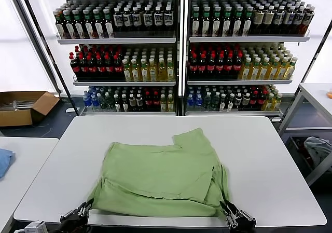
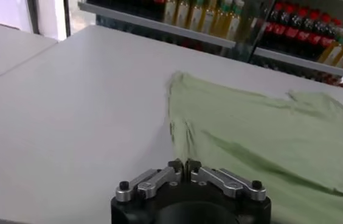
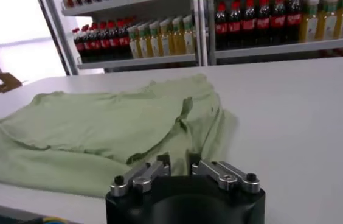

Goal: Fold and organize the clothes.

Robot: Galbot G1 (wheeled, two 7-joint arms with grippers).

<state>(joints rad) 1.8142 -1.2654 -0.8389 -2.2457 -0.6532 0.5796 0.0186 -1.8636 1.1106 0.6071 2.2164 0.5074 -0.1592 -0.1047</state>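
The light green T-shirt (image 1: pixel 161 176) lies plain side up on the white table (image 1: pixel 264 155), partly folded, with one sleeve pointing toward the far side. Its near hem reaches the table's front edge. My left gripper (image 1: pixel 85 208) is at the front edge by the shirt's near left corner. In the left wrist view (image 2: pixel 185 165) its fingers are shut with nothing between them, and the shirt (image 2: pixel 269 134) lies just beyond. My right gripper (image 1: pixel 227 208) is at the near right corner. In the right wrist view (image 3: pixel 179 163) it is open and empty, with the shirt (image 3: pixel 98 128) ahead.
Shelves of bottles (image 1: pixel 176 56) stand behind the table. A cardboard box (image 1: pixel 21 106) sits on the floor at the far left. A side table with a blue cloth (image 1: pixel 4 160) is at the left. A grey-blue fabric heap (image 1: pixel 319 147) lies under another table at the right.
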